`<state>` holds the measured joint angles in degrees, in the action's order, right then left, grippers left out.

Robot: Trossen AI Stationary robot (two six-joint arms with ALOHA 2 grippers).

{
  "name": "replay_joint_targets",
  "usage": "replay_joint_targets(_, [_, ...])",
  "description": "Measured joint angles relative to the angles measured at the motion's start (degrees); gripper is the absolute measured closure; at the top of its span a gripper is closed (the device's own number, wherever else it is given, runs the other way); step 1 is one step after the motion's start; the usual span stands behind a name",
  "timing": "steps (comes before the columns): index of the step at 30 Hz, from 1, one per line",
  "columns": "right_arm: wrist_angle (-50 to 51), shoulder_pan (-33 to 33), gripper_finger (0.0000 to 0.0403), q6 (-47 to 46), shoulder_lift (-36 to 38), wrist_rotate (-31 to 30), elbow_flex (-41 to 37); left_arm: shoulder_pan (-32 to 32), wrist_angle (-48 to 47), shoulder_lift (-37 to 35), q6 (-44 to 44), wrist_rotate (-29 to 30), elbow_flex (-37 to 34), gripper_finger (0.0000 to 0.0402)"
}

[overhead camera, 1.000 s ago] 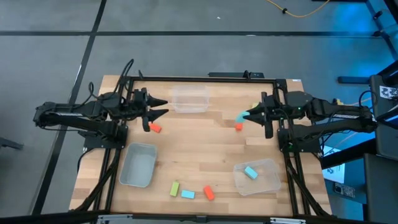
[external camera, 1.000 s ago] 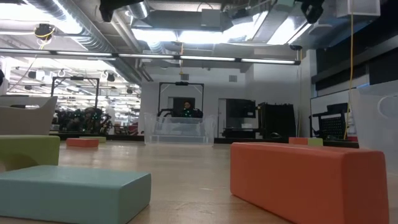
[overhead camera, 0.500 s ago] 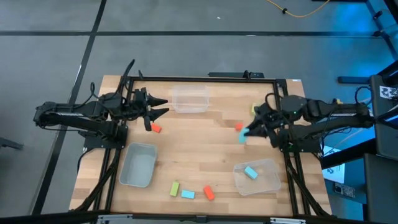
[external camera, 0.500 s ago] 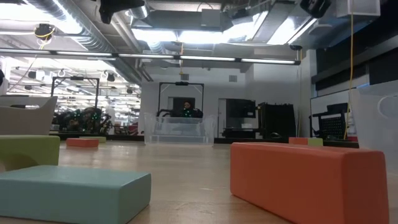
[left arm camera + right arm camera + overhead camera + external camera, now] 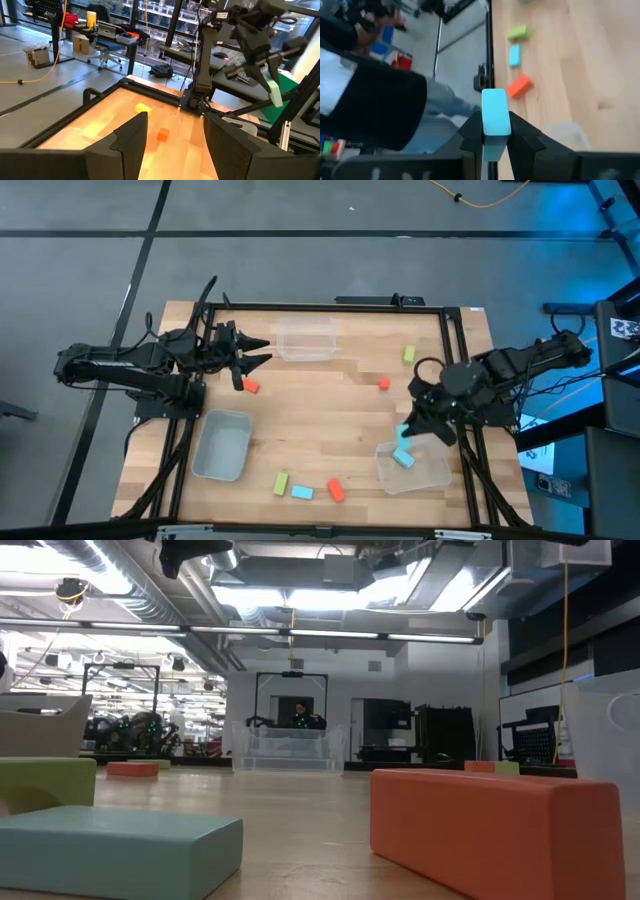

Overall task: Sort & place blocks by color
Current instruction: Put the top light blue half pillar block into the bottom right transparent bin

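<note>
My right gripper (image 5: 408,428) is shut on a light blue block (image 5: 495,117) just over the far left corner of a clear bin (image 5: 432,476) at the near right. A second light blue block (image 5: 403,458) lies in that bin. My left gripper (image 5: 265,351) is open and empty at the far left, just beyond an orange-red block (image 5: 250,386). On the table lie a yellow-green block (image 5: 409,354) and an orange-red block (image 5: 384,383) at the far right. Near the front edge lie a yellow-green (image 5: 281,482), a light blue (image 5: 301,492) and an orange-red block (image 5: 336,490). My right gripper pinches the light blue block by its two long sides (image 5: 495,131) between its two fingers. The block's free end (image 5: 495,99) sticks out past the fingertips. The fingers slant down toward the table's near left. The block is lifted clear of the table and the bin.
A clear bin (image 5: 305,340) stands at the far middle and a pale bin (image 5: 222,444) at the near left. A dark frame (image 5: 330,306) runs along the table's edges. In the low view the near blocks, the light blue one (image 5: 120,850) and the orange-red one (image 5: 495,830), fill the foreground.
My right gripper has carried the light blue block from the far right toward the table's near edge and tipped downward. It now stands over the right bin's far left corner, still shut on the block. My left arm has kept still.
</note>
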<state>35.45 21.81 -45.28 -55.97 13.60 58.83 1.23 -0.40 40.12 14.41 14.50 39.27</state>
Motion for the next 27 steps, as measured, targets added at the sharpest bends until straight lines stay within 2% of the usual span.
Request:
replay_joint_targets(5, [2.11, 4.54, 0.0341, -4.14, -4.63, 0.02, -0.02, -0.01, -0.02, 0.00, 0.00, 0.00, 0.00, 0.0214])
replay_joint_targets(13, [12.17, 10.19, 0.0341, -9.86, -14.60, 3.05, -0.07, -0.02, -0.02, 0.00, -0.01, 0.00, 0.00, 0.0214])
replay_joint_targets(19, [15.86, 12.32, 0.0341, -10.26, -21.57, 3.07, -0.29, -0.02, -0.02, 0.00, -0.02, 0.01, 0.00, 0.0214])
replay_joint_targets(27, [12.48, 12.14, 0.0341, -19.55, -22.23, 5.60, -10.44, -0.02, -0.02, 0.00, -0.02, 0.02, 0.00, 0.0214])
